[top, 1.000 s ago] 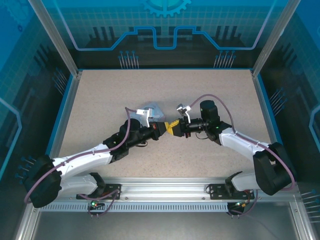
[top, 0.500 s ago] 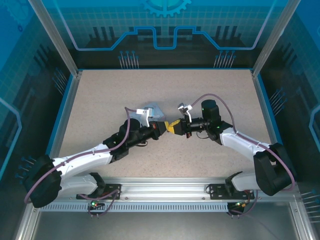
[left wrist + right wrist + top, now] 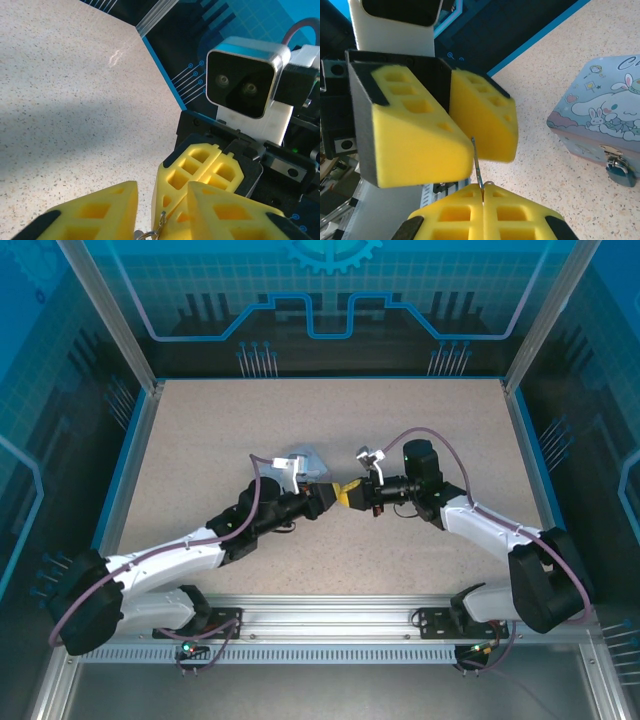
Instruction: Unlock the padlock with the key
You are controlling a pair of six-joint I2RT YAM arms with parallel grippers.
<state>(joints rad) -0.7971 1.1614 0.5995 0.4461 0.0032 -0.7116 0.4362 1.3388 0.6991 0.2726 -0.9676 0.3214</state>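
Note:
In the right wrist view my right gripper [image 3: 483,189] is shut on the key [image 3: 476,162], whose thin metal blade sticks up from the fingertips. The blade reaches into the gap between the parted yellow fingers [image 3: 415,145] of my left gripper, close to the edge of one finger. Seen from the left wrist, my left gripper [image 3: 161,194] stands open around the right gripper's shut tips [image 3: 200,172], with the key [image 3: 161,220] and a small ring low in the gap. From above, the two grippers [image 3: 346,496] meet tip to tip at mid-table. The small padlock [image 3: 620,170] hangs on the front of the tin.
The light-blue cartoon tin [image 3: 600,110] stands on the speckled table just behind the left gripper [image 3: 305,460]. Blue walls and metal posts ring the table [image 3: 200,430]. Open tabletop lies on both sides and toward the back.
From above, the right gripper's tip has edged slightly away from the left gripper. Both arms otherwise hold their places.

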